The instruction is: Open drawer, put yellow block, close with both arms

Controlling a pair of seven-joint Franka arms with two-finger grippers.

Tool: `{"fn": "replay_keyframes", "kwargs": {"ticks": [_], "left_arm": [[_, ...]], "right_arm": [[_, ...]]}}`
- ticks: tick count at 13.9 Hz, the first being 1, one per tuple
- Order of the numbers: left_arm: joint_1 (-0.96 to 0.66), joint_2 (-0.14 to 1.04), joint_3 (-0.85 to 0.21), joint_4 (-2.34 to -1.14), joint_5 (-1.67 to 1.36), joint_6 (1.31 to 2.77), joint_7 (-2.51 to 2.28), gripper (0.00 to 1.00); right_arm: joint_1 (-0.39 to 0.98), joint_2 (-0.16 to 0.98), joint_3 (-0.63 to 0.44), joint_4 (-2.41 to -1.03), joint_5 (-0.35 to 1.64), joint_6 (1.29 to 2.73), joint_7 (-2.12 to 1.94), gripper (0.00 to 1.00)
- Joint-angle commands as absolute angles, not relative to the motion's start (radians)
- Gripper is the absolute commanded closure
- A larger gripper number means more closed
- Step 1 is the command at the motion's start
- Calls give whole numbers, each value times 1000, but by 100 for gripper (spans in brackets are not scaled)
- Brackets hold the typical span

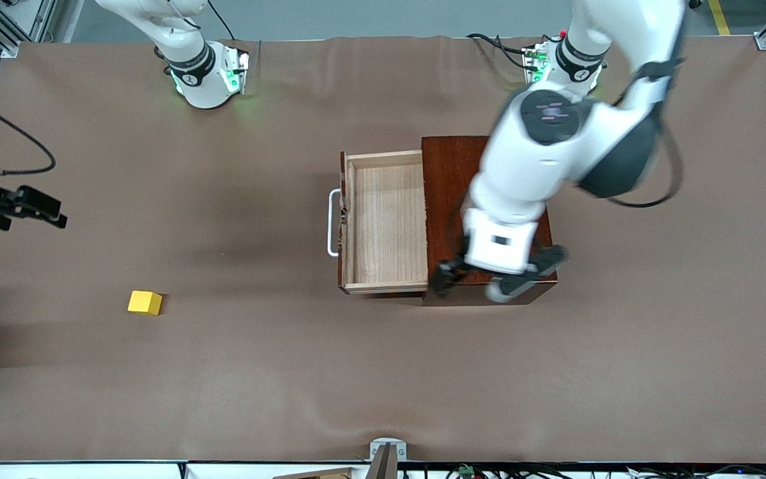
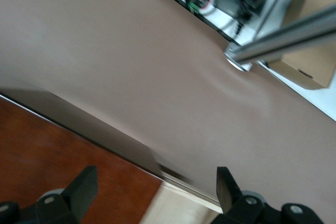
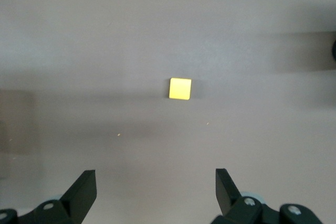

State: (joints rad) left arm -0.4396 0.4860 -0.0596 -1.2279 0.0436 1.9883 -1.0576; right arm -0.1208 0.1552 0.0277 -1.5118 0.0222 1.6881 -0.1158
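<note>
The drawer point(image 1: 386, 219) stands pulled out of the dark mahogany box point(image 1: 453, 173), its pale wooden tray bare and its white handle point(image 1: 334, 223) facing the right arm's end of the table. My left gripper point(image 1: 493, 273) hangs open over the box's edge nearest the front camera; the left wrist view shows the box top point(image 2: 63, 150) and a strip of the drawer point(image 2: 178, 208) under the left gripper point(image 2: 155, 177). The yellow block point(image 1: 145, 302) lies on the brown mat toward the right arm's end. My right gripper point(image 1: 37, 207) is open and empty, high over the mat, with the yellow block point(image 3: 180, 88) ahead of the right gripper point(image 3: 155, 176).
A black cable point(image 1: 17, 140) trails to the right wrist. A metal bracket point(image 1: 386, 452) sits at the table edge nearest the front camera. The left wrist view shows an aluminium post point(image 2: 283, 40) and a cardboard box point(image 2: 310, 56) off the table.
</note>
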Motion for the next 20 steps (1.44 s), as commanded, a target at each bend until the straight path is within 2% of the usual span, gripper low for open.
{"fn": "replay_keyframes", "kwargs": {"ticks": [1, 3, 9, 14, 20], "left_arm": [[-341, 390, -71, -1328, 25, 1957, -936, 0], [-279, 338, -71, -1386, 9, 1954, -859, 0], [-123, 175, -71, -1612, 6, 1951, -566, 0], [-60, 56, -69, -1753, 6, 1921, -311, 0], [-21, 9, -69, -1720, 8, 1729, -60, 0]], "right_arm": [[-166, 238, 40, -1390, 17, 1667, -153, 0], [-164, 270, 40, -1384, 18, 1672, -146, 0], [-141, 455, 41, -1404, 29, 1837, -35, 0], [-149, 543, 41, -1609, 21, 2191, -51, 0], [-147, 588, 41, -1767, 18, 2374, -107, 0]]}}
